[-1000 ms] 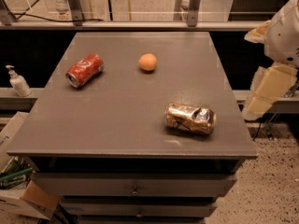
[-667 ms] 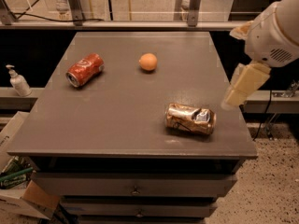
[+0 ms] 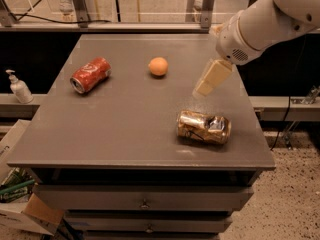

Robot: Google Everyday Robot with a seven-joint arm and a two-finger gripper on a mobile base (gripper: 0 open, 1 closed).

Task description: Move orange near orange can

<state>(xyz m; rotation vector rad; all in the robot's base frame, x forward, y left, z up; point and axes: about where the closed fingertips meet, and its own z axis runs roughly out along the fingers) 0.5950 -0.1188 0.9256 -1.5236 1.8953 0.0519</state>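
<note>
Item 1 — gripper [image 3: 204, 88]: cream-coloured, on a white arm entering from the upper right. It hangs tilted above the right half of the table [image 3: 125, 134] and touches nothing. Open or closed: open.
Item 2, orange [image 3: 158, 66]: on the tabletop, camera-left of the gripper and slightly beyond it, apart from it.
Item 3, orange can [image 3: 204, 127]: dented, on its side, just to the near side of the gripper's tip and well apart from the orange. Contents not visible.
Item 4, red can [image 3: 90, 75]: on its side, far camera-left of the gripper, past the orange. Contents not visible.
Item 5, drawers [image 3: 145, 198]: two, both shut, beneath the tabletop.
Item 6 — cardboard box [image 3: 22, 216]: on the floor, lower left. Green items [image 3: 12, 189] are in or beside it, cannot tell which.
Item 7, pump bottle [image 3: 20, 88]: upright on the ledge, camera-left of the table.
</note>
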